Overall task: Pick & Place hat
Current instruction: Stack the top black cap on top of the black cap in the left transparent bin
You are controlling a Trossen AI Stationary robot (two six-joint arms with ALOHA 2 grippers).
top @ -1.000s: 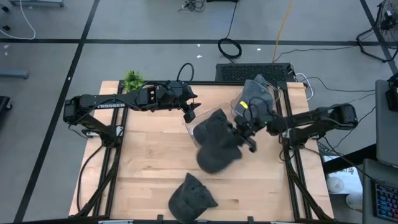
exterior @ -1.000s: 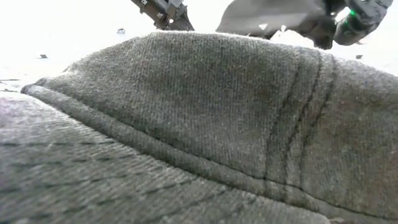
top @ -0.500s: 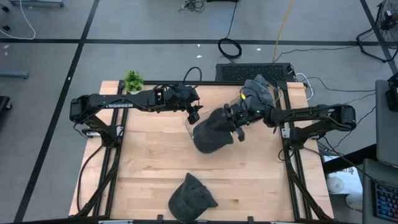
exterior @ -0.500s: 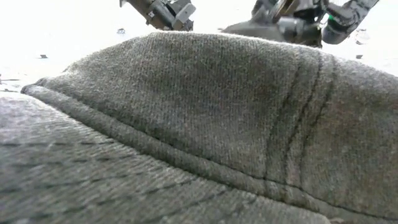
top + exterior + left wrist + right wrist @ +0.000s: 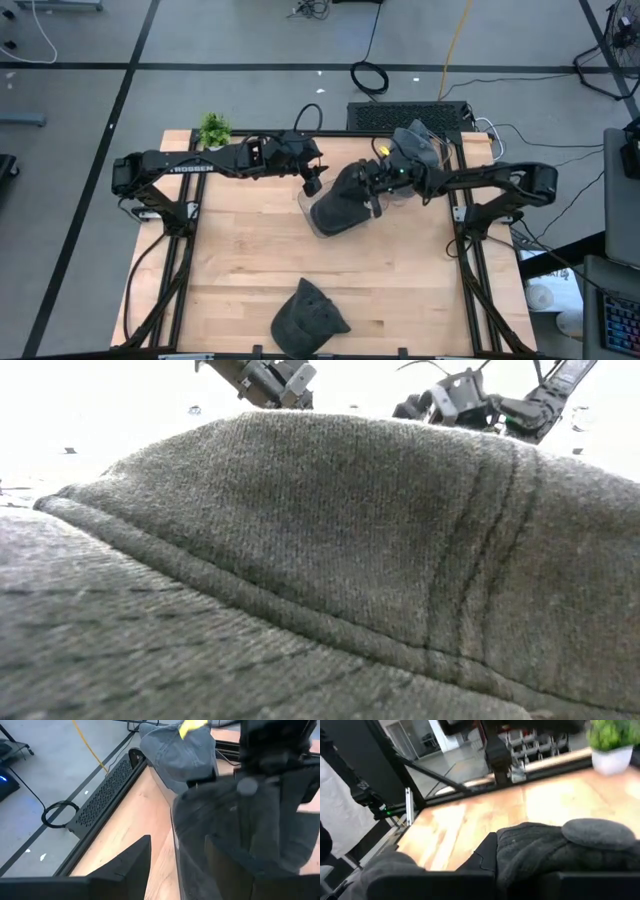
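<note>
Bare wooden table (image 5: 240,270), grey workshop floor around it. Nearest the front edge, well away from both claws, a spare dark cap (image 5: 308,318) lies flat, filling the low view. Farther back, the right gripper (image 5: 372,192) is clamped on a dark grey hat (image 5: 340,203), which sags over a clear plastic container (image 5: 306,208) directly below it. Just beside the hat, the left gripper (image 5: 312,180) hovers with fingers parted, holding nothing. Behind the right claw, a paler cap (image 5: 418,147) sits on another clear container. Picking looks done; release remains, probably.
</note>
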